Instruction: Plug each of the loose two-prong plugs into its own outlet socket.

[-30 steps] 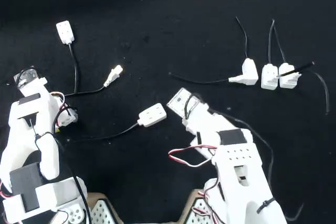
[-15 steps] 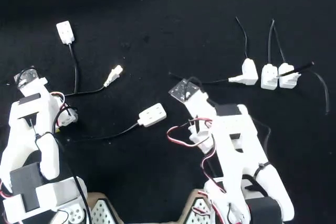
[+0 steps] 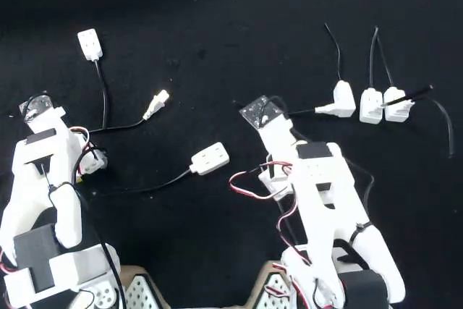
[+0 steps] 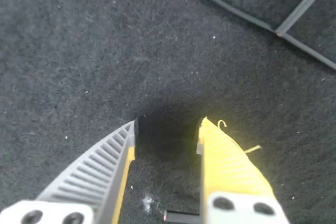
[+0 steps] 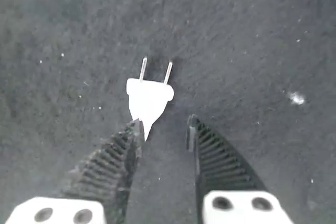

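Two-prong plug (image 5: pixel 149 98), white, lies flat on the black cloth (image 5: pixel 252 35) just ahead of the right gripper (image 5: pixel 164 124). Its prongs point away, and its tapered tail is just beside one fingertip. That gripper's jaws stand moderately apart and empty. The left gripper (image 4: pixel 167 127) hovers over bare cloth, its jaws also parted and holding nothing. The plug looks light, rigid and smooth, so it is likely to skid. It is probably best pinched across its flat body behind the thin prongs, leaving them free.
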Available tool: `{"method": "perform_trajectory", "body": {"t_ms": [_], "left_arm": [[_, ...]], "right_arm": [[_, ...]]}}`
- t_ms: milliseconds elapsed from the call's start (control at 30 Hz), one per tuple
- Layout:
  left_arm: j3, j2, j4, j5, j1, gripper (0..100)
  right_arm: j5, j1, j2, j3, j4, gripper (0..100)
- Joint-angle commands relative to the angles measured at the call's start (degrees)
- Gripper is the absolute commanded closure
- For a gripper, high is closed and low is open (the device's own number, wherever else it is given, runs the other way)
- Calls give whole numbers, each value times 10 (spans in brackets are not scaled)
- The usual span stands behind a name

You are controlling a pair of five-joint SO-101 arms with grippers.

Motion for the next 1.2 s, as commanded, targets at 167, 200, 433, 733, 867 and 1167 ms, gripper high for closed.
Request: {"method": "perform_trajectory", "body": {"t_ms": [167, 200, 433, 733, 867, 1167], "left_arm": [[-18, -25, -7, 1, -7, 809], [-18, -25, -7, 1, -7, 809], [-18, -25, -7, 1, -7, 809], [-18, -25, -7, 1, -7, 809], [-18, -25, -7, 1, -7, 809], [-18, -25, -8, 1, -7, 809]], "right_arm": [[-6, -38, 1, 32, -90, 864], [-6, -37, 1, 32, -93, 864], [-6, -40, 1, 44, -93, 864], [-19, -76, 1, 80, -94, 864], [-57, -91, -4, 75, -94, 881], [-62, -75, -4, 20, -49, 988]]}}
